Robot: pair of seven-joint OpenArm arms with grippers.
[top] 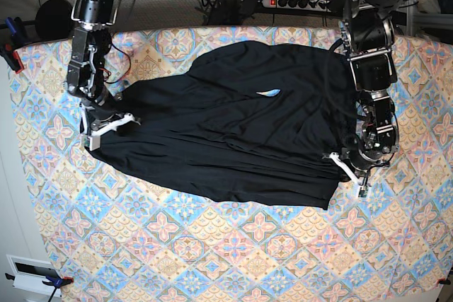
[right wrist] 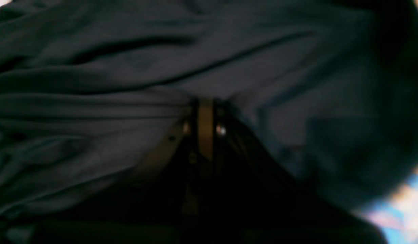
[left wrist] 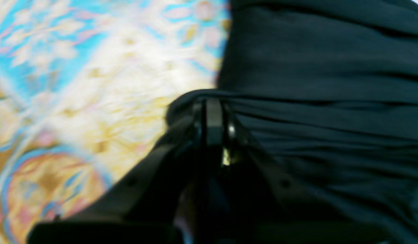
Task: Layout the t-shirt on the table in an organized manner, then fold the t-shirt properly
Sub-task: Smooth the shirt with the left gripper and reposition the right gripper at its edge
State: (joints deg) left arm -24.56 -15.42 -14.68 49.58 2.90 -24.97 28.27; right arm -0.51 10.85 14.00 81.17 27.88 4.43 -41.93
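Black soft-fabric t-shirt (top: 233, 132) spread rumpled across pastel diamond-tiled tabletop (top: 212, 259); pinched at opposite edges by left gripper (top: 347, 164) and right gripper (top: 106, 126), jaws of both clamped tight on cloth.

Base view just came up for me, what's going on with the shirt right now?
Both arms have hold of the black t-shirt, which lies spread but wrinkled across the patterned table. The left gripper is shut on fabric at one side edge, and the right gripper is pinching the opposite edge. The cloth shows long creases running between the two grips. No fold has been made yet; the shirt is not lying flat.
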